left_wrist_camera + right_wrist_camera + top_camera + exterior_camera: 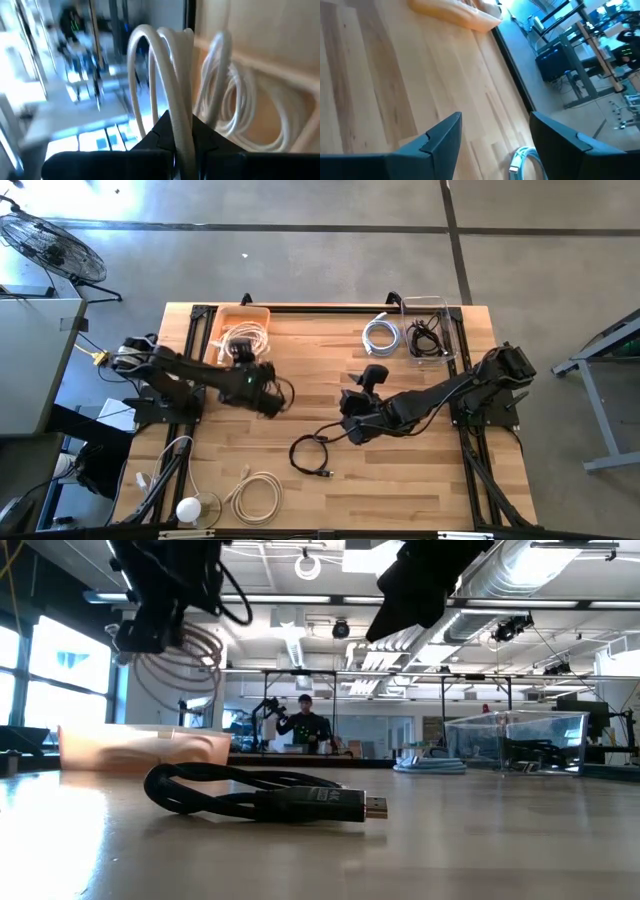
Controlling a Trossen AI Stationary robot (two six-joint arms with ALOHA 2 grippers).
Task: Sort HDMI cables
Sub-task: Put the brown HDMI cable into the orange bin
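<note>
Hanging from the clenched left pincer (180,150), a smooth, round cream cable coil (165,85) stands upright near the orange tray (250,315) holding another pale coil. The right pincer (492,145) hovers released above the wooden table (400,480), near a glossy black cable (255,795) lying flat, plug rightward in the low view

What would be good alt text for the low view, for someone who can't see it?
A coiled black HDMI cable lies on the wooden table, plug end toward the right. Above it on the left, the left gripper holds a pale coiled cable in the air. A clear bin stands behind on the right.
</note>
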